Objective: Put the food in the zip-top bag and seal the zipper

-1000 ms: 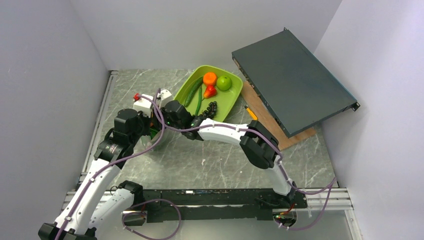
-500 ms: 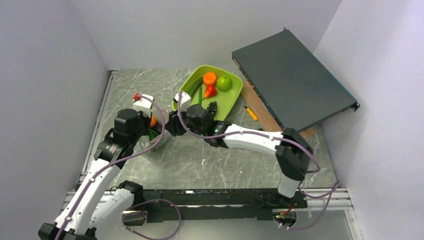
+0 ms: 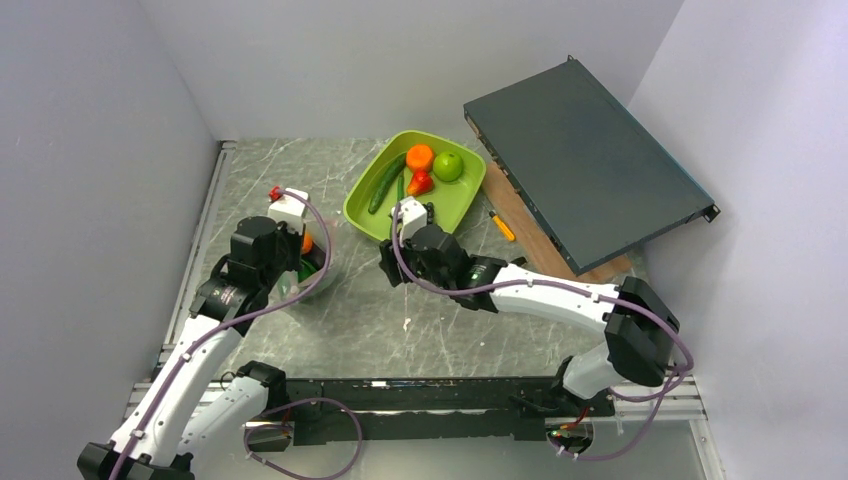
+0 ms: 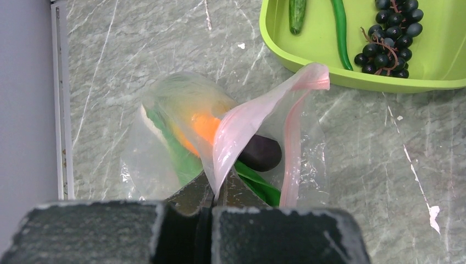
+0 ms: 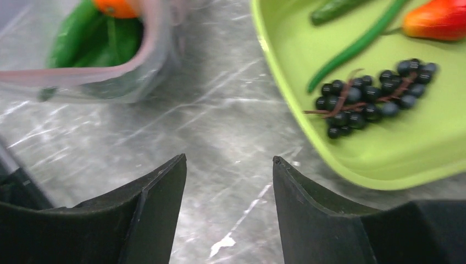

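**Gap between bag and tray, left pinch on the zipper**

Pinching the zipper (image 4: 258, 110) with the left gripper (image 4: 213, 190), jaws clamped tight on the pink strip and lifting that mouth edge off the tabletop (image 3: 400, 310). Holding the zip-top bag (image 4: 159, 148) near the tabletop's left edge, just inside the metal rail (image 4: 60, 99), mouth gaping toward the lime-green tray (image 3: 365, 215). Carrying inside it an eggplant (image 4: 261, 153), something orange (image 4: 206, 126) and green pieces.

Leaving a strip of bare marble between the bag's right side and the tray's near-left rim, bag and tray apart. Hovering over that strip with the right gripper (image 5: 228, 158), jaws parted and gripping nothing, fingertips aimed at the stone just beside the tray's rim.

Closing off the far-right corner with a dark flat case (image 3: 585, 160) leaning on a wooden board (image 3: 520, 225), a screwdriver (image 3: 503, 227) lying just beside the board.

Seeing in the tray: grapes (image 5: 373, 93) nearest the near rim, then a green pod (image 4: 340, 33), cucumber (image 3: 387, 183), red pepper (image 3: 420, 183), orange (image 3: 420, 157) and green apple (image 3: 448, 165) toward the far rim.

Stretching the right arm long across the tabletop's near middle, elbow out by the right edge. Folding the left arm up from the near-left corner, wrist tipped over the bag.
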Controlling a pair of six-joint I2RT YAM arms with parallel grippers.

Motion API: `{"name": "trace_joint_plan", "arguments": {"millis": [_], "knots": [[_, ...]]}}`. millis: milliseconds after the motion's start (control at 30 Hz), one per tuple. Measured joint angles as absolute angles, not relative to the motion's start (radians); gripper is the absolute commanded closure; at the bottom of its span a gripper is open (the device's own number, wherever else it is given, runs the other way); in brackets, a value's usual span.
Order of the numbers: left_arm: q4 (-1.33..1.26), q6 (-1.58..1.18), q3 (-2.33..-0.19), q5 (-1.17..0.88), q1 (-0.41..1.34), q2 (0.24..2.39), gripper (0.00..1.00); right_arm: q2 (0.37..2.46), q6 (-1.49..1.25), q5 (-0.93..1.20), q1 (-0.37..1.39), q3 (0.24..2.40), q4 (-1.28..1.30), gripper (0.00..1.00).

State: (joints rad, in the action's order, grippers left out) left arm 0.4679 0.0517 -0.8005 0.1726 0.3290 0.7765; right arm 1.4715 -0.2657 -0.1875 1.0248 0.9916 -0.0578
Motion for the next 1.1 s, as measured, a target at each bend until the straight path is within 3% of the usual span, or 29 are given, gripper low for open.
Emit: {"name": "trace_joint_plan", "arguments": {"millis": [433, 700, 1100], "knots": [[0.468, 0.052, -0.801, 0.173, 0.329, 0.783, 1.00, 1.574, -0.237, -0.497, 0.885, 1.092, 0.061, 0.30], [0.468, 0.052, -0.801, 0.173, 0.329, 0.783, 1.00, 1.835, -0.105, -0.638, 0.818, 1.353, 0.081, 0.27], [0.467, 0.052, -0.801, 0.172, 0.329, 0.783, 1.00, 2.225, 0.323, -0.810, 0.753, 1.747, 0.061, 0.22]]}}
